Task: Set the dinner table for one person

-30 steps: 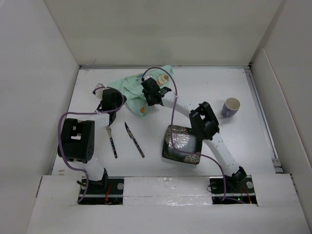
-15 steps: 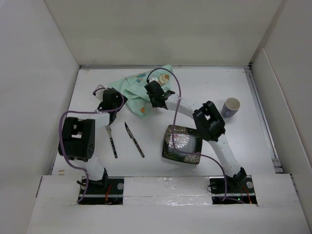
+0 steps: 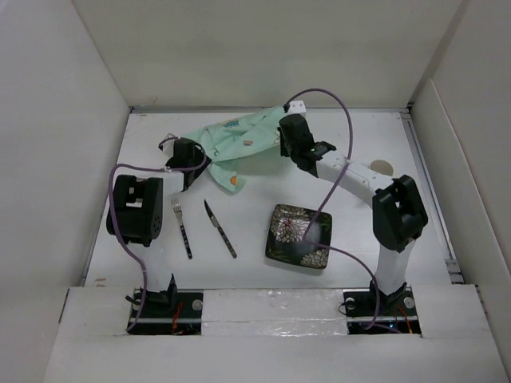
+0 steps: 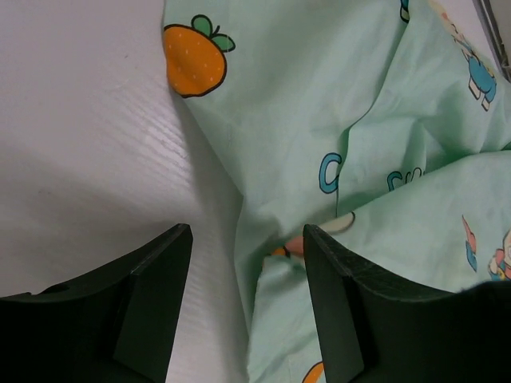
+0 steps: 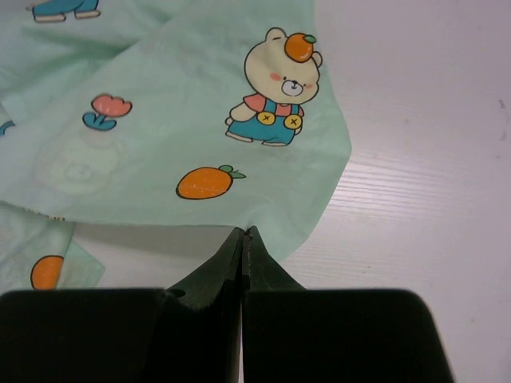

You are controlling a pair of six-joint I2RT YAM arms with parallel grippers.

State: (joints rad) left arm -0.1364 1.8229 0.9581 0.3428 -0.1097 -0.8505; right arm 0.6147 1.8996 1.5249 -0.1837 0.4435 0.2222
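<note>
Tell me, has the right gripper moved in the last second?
Yes. Seen from above, the right gripper has swung right: it was left of the plate, and now lines up with its middle, pulling the cloth along.

White-linked left arm (image 3: 134, 209) and right arm (image 3: 355, 173), black joint housings (purple cables (image 3: 323, 91))

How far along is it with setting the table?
Nothing is laid yet. In hand: the right gripper pinches the crumpled mat at its edge; the left gripper hangs open over its folds. Left: flatten the mat, then arrange plate, fork, knife and cup, all lying scattered.
</note>
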